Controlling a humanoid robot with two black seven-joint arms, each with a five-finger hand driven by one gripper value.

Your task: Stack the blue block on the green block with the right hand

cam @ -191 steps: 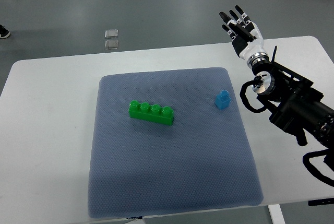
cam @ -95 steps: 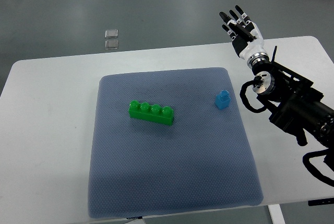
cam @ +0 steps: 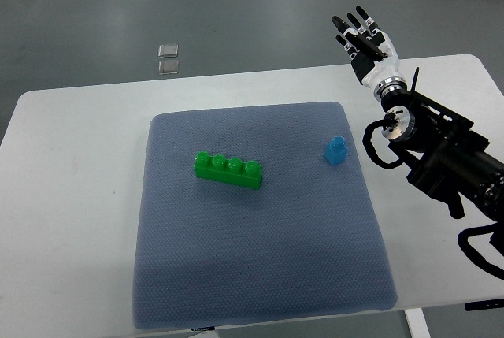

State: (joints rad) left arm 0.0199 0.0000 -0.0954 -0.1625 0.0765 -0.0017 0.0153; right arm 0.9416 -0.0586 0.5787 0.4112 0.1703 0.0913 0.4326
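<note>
A long green block (cam: 228,170) with a row of studs lies near the middle of the blue-grey mat (cam: 260,275). A small blue block (cam: 336,150) stands upright near the mat's right edge, well apart from the green one. My right hand (cam: 361,35) is raised beyond the table's far right edge, fingers stretched out and holding nothing. It is well above and to the right of the blue block in the picture. Its black forearm (cam: 441,157) comes in from the right edge. The left arm does not show.
The mat covers the middle of a white table (cam: 71,196). Two small clear squares (cam: 168,58) lie on the grey floor beyond the table's far edge. The table's near edge runs just below the mat.
The right hand has hardly moved. Both blocks lie where they were.
</note>
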